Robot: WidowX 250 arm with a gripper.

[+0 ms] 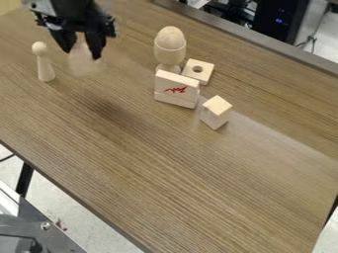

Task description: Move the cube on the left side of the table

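From my station I see the gripper (82, 55) hanging over the table's (165, 163) upper-left part, pointing down, wrist above and jaws spread with a gap between them. A pale, blurred shape (82, 64) shows between and below the 2 tips; I can't tell what it is, but I judge it's pinched.

The cube (216, 112) rests on the table, well to the right of the jaws and nearer the camera, 1 corner turned my way. I take the spread as room for the pale shape they hold, and the raised pose as a way to pass over the cube's neighbours: the rectangular block with a red scribble (176, 89), just beside the cube on its jaw-ward side, the square block with a round hole (198, 70) and the wooden egg (170, 37) in its egg cup (170, 53).

The round-headed peg (44, 63) stands just left of the jaws, so I'd set the cube down clear of it.
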